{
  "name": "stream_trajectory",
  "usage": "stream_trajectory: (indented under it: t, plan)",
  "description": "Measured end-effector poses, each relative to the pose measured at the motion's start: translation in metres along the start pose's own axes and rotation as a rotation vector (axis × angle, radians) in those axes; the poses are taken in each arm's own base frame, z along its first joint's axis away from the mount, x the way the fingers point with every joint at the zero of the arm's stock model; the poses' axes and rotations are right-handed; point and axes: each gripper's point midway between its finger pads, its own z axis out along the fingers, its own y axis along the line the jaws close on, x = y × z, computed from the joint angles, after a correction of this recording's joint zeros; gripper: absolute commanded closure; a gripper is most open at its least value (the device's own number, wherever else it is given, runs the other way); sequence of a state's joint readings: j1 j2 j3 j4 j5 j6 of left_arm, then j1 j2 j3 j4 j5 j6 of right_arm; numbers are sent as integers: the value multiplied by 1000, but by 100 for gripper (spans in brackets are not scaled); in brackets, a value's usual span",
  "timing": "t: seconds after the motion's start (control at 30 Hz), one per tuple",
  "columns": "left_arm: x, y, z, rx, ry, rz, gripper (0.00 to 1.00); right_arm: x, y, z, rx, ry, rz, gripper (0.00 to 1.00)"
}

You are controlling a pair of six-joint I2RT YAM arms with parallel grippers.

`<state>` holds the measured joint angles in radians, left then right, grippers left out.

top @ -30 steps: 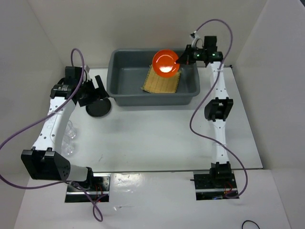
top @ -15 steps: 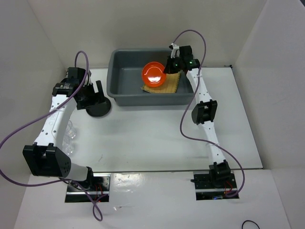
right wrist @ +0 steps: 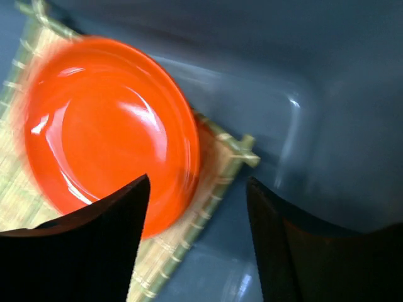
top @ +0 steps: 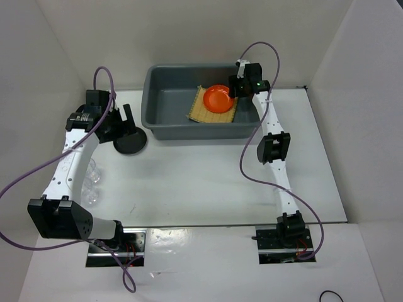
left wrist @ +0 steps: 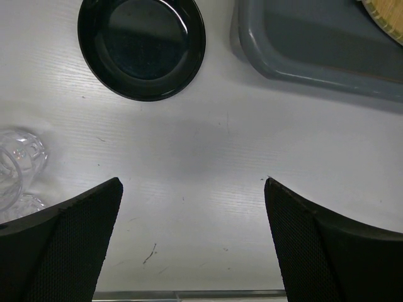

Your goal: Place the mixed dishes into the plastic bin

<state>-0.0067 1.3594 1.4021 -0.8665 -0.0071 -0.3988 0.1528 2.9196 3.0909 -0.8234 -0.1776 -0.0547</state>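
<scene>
The orange plate (top: 217, 98) sits inside the plastic bin (top: 201, 131), toward its right end, on top of the woven mat (top: 200, 113) that lies on the bin's floor. In the right wrist view the plate is smeared, so we cannot tell whether it is lying flat and at rest. The right gripper (right wrist: 197, 182) hangs just above the plate's right edge, over the bin's right end. Its jaws are parted and we see the plate's edge, mat and bin floor between them, so we judge the step in hand to be the release of this plate. To finish it well, we would keep the jaws apart and rise straight up until the fingers clear the bin's rim. Any sideways move while low could catch the plate's lip or drag the mat. The black plate (left wrist: 141, 47) rests on the table (top: 208, 182) just outside the bin's left front corner. The clear glasses (left wrist: 19, 170) stand well apart from the bin, nearer the left arm's base. The left gripper (left wrist: 192, 181) hovers near the black plate with its jaws spread wide and nothing in them.
</scene>
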Motion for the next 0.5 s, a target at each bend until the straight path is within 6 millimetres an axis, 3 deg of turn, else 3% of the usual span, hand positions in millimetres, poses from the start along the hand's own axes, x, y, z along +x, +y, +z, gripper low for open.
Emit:
stream_trajectory:
  t: [0.13, 0.3, 0.4, 0.5]
  plan:
    - [-4, 4, 2, -4, -8, -13, 0, 0, -6, -1, 5, -1, 6, 23]
    - [-14, 26, 18, -19, -2, -83, 0, -5, 2, -15, -72, 11, 70, 9]
    - [-14, 55, 47, 2, 30, -184, 0, -21, 4, -46, -160, 6, 97, 4]
    - [1, 85, 85, 40, 100, -312, 0, -56, -10, -96, -217, -58, 87, 2]
